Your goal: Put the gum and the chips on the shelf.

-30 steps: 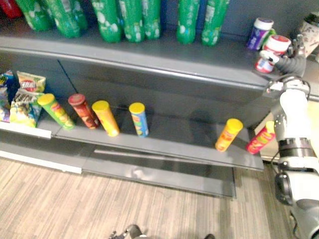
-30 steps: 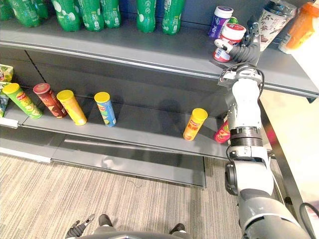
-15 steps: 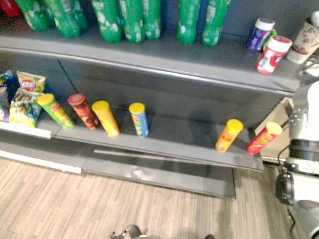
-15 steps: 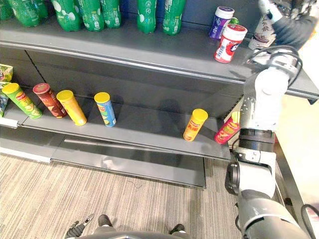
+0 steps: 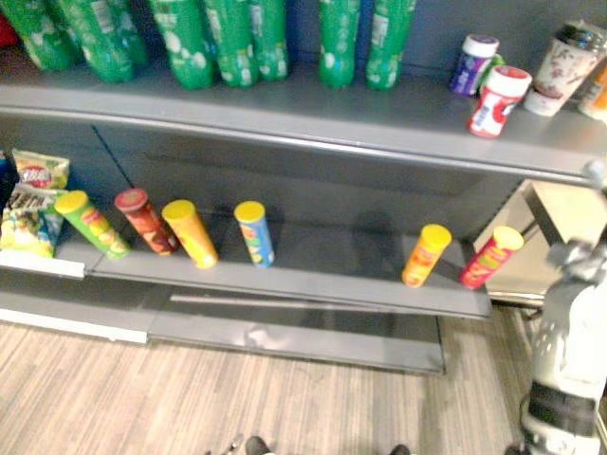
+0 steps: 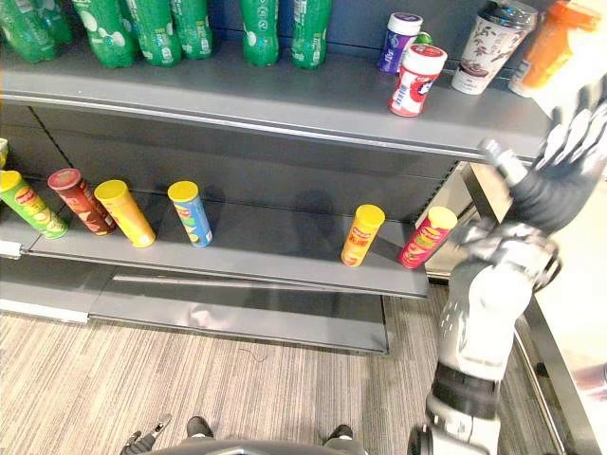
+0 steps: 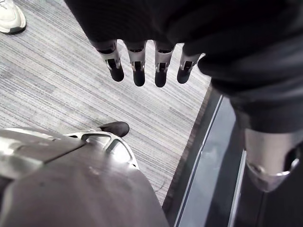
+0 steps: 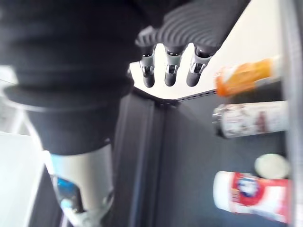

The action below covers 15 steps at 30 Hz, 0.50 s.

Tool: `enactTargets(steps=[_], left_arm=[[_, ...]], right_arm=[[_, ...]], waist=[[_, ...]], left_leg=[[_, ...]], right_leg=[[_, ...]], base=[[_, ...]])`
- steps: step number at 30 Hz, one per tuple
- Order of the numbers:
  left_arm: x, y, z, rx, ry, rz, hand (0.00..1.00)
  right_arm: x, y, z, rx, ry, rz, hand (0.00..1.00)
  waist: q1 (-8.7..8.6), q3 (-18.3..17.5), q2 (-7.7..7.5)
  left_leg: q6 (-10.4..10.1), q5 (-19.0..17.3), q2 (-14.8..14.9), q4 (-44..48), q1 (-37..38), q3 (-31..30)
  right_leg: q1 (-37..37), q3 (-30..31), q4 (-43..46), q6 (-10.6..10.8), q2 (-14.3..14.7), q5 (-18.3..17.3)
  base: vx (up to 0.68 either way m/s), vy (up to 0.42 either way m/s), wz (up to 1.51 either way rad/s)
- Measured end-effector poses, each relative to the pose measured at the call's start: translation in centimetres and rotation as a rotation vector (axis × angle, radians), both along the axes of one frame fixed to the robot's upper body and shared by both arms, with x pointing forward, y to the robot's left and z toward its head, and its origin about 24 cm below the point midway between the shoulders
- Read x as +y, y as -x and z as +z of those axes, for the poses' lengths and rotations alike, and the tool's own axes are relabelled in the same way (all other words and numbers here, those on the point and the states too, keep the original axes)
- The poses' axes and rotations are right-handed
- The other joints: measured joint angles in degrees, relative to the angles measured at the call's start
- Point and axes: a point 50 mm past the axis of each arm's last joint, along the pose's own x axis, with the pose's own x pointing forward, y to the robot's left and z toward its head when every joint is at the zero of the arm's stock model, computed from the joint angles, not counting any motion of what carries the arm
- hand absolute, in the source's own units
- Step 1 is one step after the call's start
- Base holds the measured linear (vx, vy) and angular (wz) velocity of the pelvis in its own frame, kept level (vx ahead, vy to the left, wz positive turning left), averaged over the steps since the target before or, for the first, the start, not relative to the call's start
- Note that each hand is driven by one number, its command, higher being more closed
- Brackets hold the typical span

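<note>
You've got a dark grey shelf unit in front of you, 3 levels showing, dark back panel behind, and streaky grey-brown floor below.

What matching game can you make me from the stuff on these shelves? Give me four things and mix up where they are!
Things:
1. green bottles
2. red-and-white jar
3. pink chips can
4. snack bags

Places:
A. left end of the middle shelf
B. upper shelf, right beside the purple jar
C. right end of the middle shelf
D. upper shelf, standing in a long row

Pairs: 1-D, 2-B, 3-C, 4-A
</note>
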Motion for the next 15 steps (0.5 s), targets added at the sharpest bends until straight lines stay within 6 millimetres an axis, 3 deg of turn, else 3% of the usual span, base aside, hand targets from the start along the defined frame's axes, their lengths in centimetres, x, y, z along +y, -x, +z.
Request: enactTargets(steps=[2, 9, 15], left_arm=[[0.0, 0.0, 0.0, -0.002, 0.004, 0.006, 0.0], [0.1, 0.1, 0.0, -0.009, 0.009, 0.022, 0.0], [0.0, -0.2, 0.0, -0.008, 0.009, -0.012, 0.0]], right_arm=[[0.6, 1.0, -3.6, 0.155, -0.027, 0.086, 0.0], [3.3, 3.1, -11.0, 0.45, -0.2, 0.303, 0.0], [3.9, 4.7, -19.5, 0.81, -0.375, 0.312, 0.0]], waist=[[-0.18, 0.0, 0.06], [-1.35, -0.2, 0.16], [-1.2, -0.2, 0.45]], left_leg=[[0.0, -0.1, 0.0, 0.0, 0.0, 0.1], [0.1, -0.5, 0.0, 0.0, 0.0, 0.1], [-0.4, -0.8, -0.1, 0.0, 0.1, 0.2]], right_leg=[[-0.2, 0.2, 0.0, 0.0, 0.0, 0.0], [-0.2, 0.3, 0.0, 0.0, 0.0, 0.0], [-0.1, 0.5, -0.2, 0.0, 0.0, 0.0]], base=[[0.0, 0.0, -0.04], [0.0, 0.0, 0.0], [0.0, 0.0, 0.0]])
